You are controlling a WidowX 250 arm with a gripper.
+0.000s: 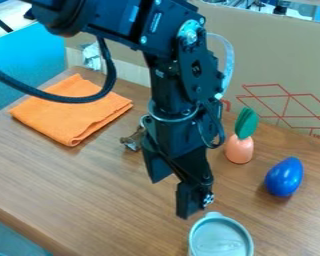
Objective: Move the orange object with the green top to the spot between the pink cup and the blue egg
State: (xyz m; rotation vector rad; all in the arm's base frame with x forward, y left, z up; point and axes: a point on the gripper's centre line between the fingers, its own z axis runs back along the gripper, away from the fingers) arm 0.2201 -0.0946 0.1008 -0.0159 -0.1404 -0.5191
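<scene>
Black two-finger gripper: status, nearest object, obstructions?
Black gripper over brown wood-grain table, nothing visible in grip. Nearest: round pale grey container with tabbed rim, view's lower edge. Blue egg-shaped object to one side, apart from both.

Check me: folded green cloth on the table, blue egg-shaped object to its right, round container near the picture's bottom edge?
Wrong colour: the camera view shows the folded cloth is orange, not green. The blue egg-shaped object to its right and round container near the bottom edge are as stated.
</scene>
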